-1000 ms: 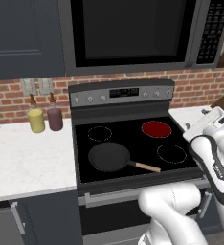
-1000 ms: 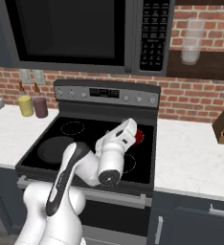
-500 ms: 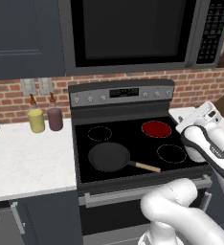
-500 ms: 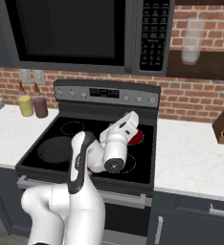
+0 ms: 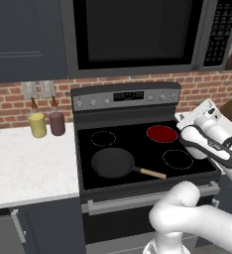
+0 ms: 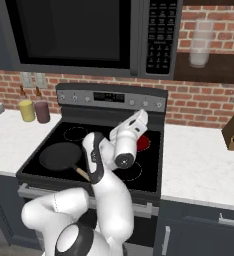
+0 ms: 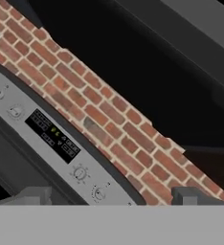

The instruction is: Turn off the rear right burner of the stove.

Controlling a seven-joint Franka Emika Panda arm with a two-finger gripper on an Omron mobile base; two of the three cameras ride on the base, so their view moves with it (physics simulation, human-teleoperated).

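- The gripper (image 5: 207, 110) hangs over the right edge of the stove (image 5: 138, 171), near the lit zone, its hand raised toward the back panel. The hand view catches two dark finger tips (image 7: 190, 195) set well apart with nothing between them, so it reads as spread wide and empty.
- The rear right burner (image 5: 162, 133) glows as a solid red disc on the black glass, so it is judged to be on. In the right base view it (image 6: 143, 143) is partly hidden by the wrist.
- The hand is likely held high and rolled because the knobs sit on the steel panel (image 5: 125, 97) behind the cooktop, not at the front; the hand view faces that panel, with two small right-hand knobs (image 7: 80, 173) beside the digital display (image 7: 52, 134).
- A black frying pan (image 5: 113, 162) rests on the front left zone, well apart from the arm's likely path.
- Two bottles (image 5: 37, 124) stand on the left counter, away from the work.
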